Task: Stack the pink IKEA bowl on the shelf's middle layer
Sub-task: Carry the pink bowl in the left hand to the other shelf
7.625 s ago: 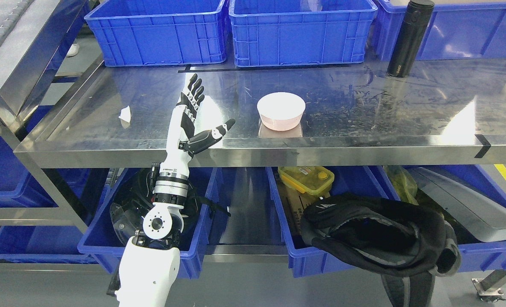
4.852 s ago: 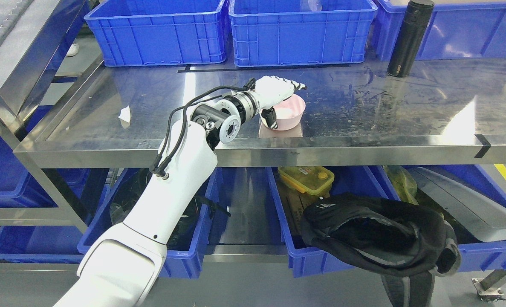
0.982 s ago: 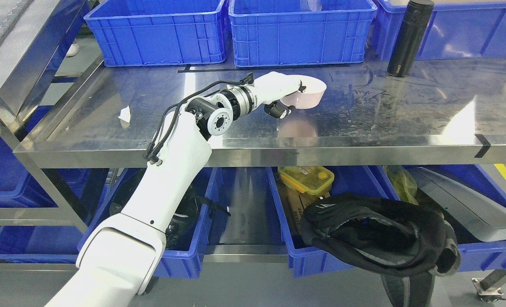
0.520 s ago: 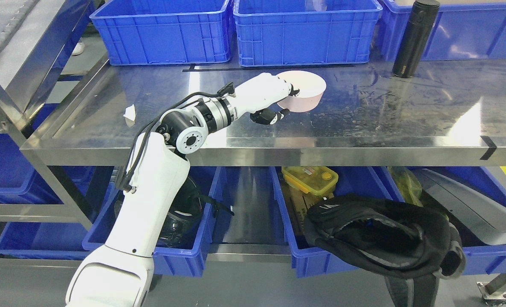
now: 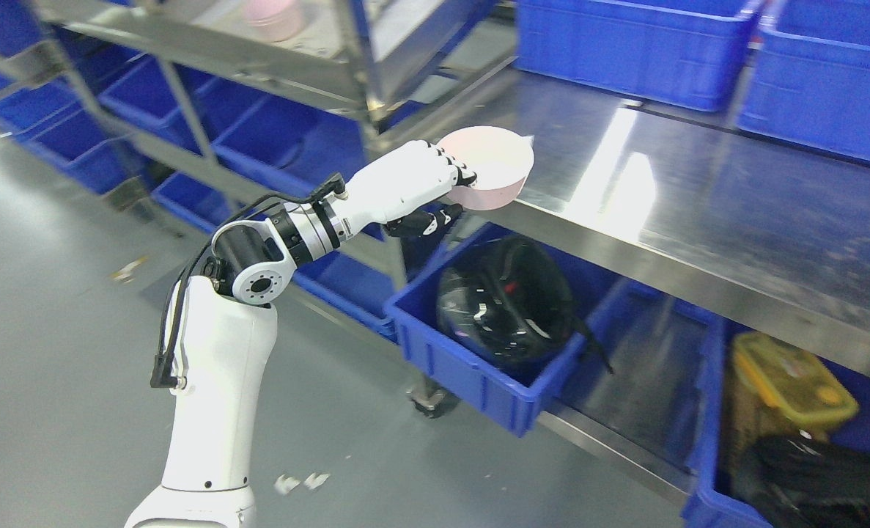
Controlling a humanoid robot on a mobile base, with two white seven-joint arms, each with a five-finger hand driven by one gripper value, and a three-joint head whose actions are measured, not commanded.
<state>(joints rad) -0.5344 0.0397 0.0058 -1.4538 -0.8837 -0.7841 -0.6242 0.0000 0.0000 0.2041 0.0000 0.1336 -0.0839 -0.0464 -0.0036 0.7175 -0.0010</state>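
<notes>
The left hand (image 5: 413, 187) reaches up from the lower left, its white arm bent at the elbow, and its fingers (image 5: 455, 170) are curled over the near rim of the pink bowl (image 5: 493, 172), with the thumb tucked under the bowl's side. The bowl is held in the air, tilted, just off the left corner of the steel desk (image 5: 698, 213) (whether it touches the desk edge cannot be told). A second pink bowl (image 5: 273, 18) sits on a steel shelf (image 5: 207, 51) at the upper left, well apart from the held one and blurred. Blue bins (image 5: 625, 40) stand along the back of the desk. Under the desk, a blue crate (image 5: 471, 367) holds a black helmet (image 5: 504, 301), and a yellow lidded box (image 5: 794, 378) lies further right. No brand mark, label or writing can be read on the bowl or anything else. The right hand does not show.
</notes>
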